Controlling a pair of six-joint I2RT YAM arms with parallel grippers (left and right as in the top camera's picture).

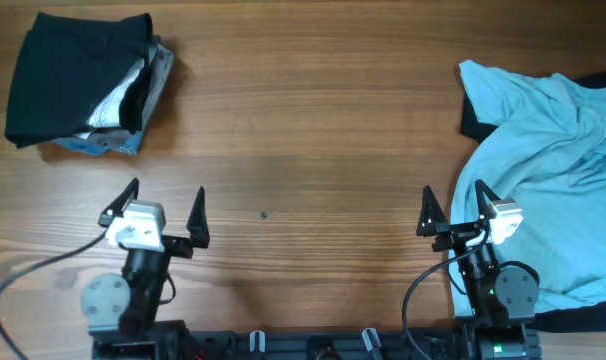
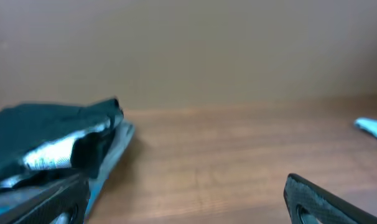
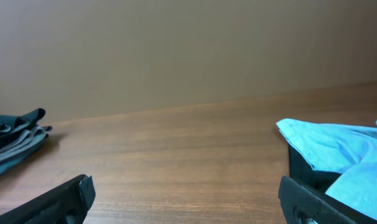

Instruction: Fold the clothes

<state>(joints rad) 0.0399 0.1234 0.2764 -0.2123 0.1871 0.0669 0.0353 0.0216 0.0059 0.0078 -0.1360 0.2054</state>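
A crumpled light blue shirt [image 1: 553, 180] lies unfolded at the right of the table, over a dark garment [image 1: 471, 122]; it also shows in the right wrist view [image 3: 338, 146]. A stack of folded clothes [image 1: 83, 85], black on top with white and blue beneath, sits at the far left and shows in the left wrist view [image 2: 51, 146]. My left gripper [image 1: 164, 207] is open and empty near the front edge, below the stack. My right gripper [image 1: 455, 207] is open and empty, its right finger at the shirt's left edge.
The wooden table [image 1: 303, 130] stretches between the stack and the shirt. A small dark speck [image 1: 264, 214] marks the wood near the middle. The arm bases and cables sit along the front edge [image 1: 313, 340].
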